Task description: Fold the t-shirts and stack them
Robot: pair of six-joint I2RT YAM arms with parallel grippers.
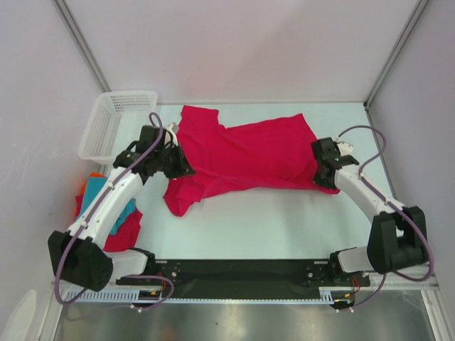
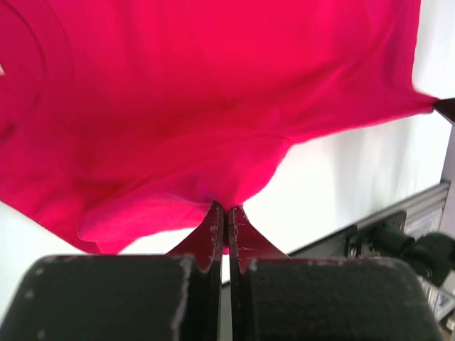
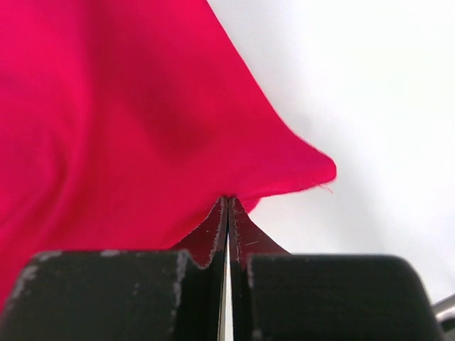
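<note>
A large crimson-red t-shirt (image 1: 245, 156) lies stretched across the middle of the white table. My left gripper (image 1: 179, 165) is shut on its left edge, and the cloth (image 2: 199, 106) bunches right at the fingertips (image 2: 226, 207). My right gripper (image 1: 321, 170) is shut on the shirt's right edge, with a corner of cloth (image 3: 142, 121) pinched at the tips (image 3: 227, 200). A pile of folded t-shirts (image 1: 121, 220), teal, red and orange, lies at the left edge, partly hidden under my left arm.
A white plastic mesh basket (image 1: 114, 124) stands at the far left corner. Metal frame posts and pale walls close in the table on three sides. A black rail (image 1: 242, 273) with the arm bases runs along the near edge.
</note>
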